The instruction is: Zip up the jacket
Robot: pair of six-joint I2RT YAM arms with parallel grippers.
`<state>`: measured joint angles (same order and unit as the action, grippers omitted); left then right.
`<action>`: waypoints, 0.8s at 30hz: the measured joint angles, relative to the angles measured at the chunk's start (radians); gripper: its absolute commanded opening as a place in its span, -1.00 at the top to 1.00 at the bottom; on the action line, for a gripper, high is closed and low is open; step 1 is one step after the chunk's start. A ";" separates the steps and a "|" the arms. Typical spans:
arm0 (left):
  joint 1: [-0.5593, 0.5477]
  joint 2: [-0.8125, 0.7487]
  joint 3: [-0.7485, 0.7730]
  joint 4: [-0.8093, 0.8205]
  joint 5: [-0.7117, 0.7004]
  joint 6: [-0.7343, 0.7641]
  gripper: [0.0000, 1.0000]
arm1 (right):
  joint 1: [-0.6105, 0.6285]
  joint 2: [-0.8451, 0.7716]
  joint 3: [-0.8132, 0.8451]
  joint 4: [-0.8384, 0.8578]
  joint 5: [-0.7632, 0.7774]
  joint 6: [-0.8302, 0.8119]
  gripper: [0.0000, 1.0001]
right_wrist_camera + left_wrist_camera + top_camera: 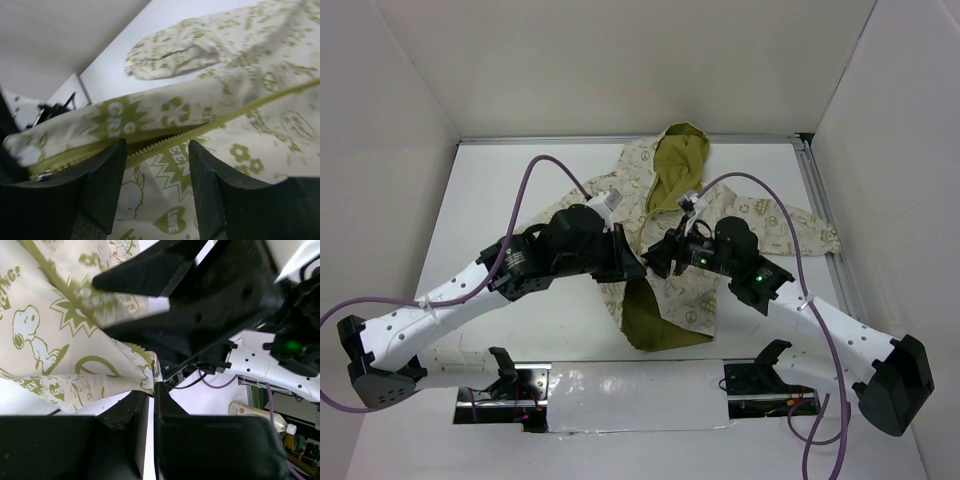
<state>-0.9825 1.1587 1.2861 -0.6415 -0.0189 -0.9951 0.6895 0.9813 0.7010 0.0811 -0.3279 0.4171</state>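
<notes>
Bright, even overhead light fills the white table (pixel 510 190), with soft shadows under the arms (pixel 470 285) and glare on the foil strip (pixel 620 395). Up close in both wrist views, the jacket (pixel 85 295) print and dark fingers (pixel 207 185) blur.

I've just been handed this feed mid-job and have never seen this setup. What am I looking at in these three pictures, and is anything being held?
Two robot arms are bolted at the near edge of a white table. The overhead picture looks down from behind them: left arm on the left, right arm on the right. Lying on the table is a small cream jacket with green prints and a green hood. The other two pictures come from cameras on each wrist. The left pincer is shut, pinching the jacket's edge by the zipper. The right pincer is open; the zipper runs between its fingers, ungripped.
</notes>
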 measured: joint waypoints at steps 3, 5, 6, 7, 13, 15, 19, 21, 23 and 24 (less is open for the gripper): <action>0.016 0.031 0.053 -0.023 -0.003 0.003 1.00 | -0.001 0.029 -0.001 0.054 -0.115 -0.058 -0.17; 0.031 0.043 0.074 -0.042 -0.003 0.003 1.00 | -0.001 0.044 -0.001 0.062 -0.166 -0.089 -0.18; 0.038 0.044 0.077 -0.051 -0.003 0.003 1.00 | -0.005 0.048 -0.001 0.061 -0.181 -0.103 -0.18; 0.047 0.044 0.077 -0.055 -0.005 0.003 1.00 | -0.007 0.049 -0.002 0.060 -0.196 -0.116 -0.18; 0.109 0.029 0.060 -0.034 0.003 0.003 1.00 | -0.008 0.047 -0.002 0.063 -0.258 -0.164 -0.17; 0.124 0.016 0.041 -0.023 0.018 0.003 1.00 | -0.009 0.047 -0.007 0.090 -0.287 -0.163 -0.17; 0.158 0.003 0.003 0.026 0.086 0.006 1.00 | -0.009 0.066 -0.021 0.172 -0.314 -0.116 -0.17; 0.169 0.003 -0.007 0.047 0.113 0.012 1.00 | -0.008 0.084 -0.021 0.206 -0.314 -0.100 -0.17; 0.181 0.003 -0.017 0.063 0.133 0.025 1.00 | -0.008 0.098 -0.020 0.219 -0.310 -0.092 -0.16; 0.186 0.003 -0.021 0.068 0.140 0.028 1.00 | -0.006 0.103 -0.019 0.220 -0.306 -0.090 -0.14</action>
<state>-0.7967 1.1614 1.2652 -0.5739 0.1207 -0.9672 0.6830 1.0843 0.6819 0.3008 -0.6342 0.3271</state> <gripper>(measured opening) 0.182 0.583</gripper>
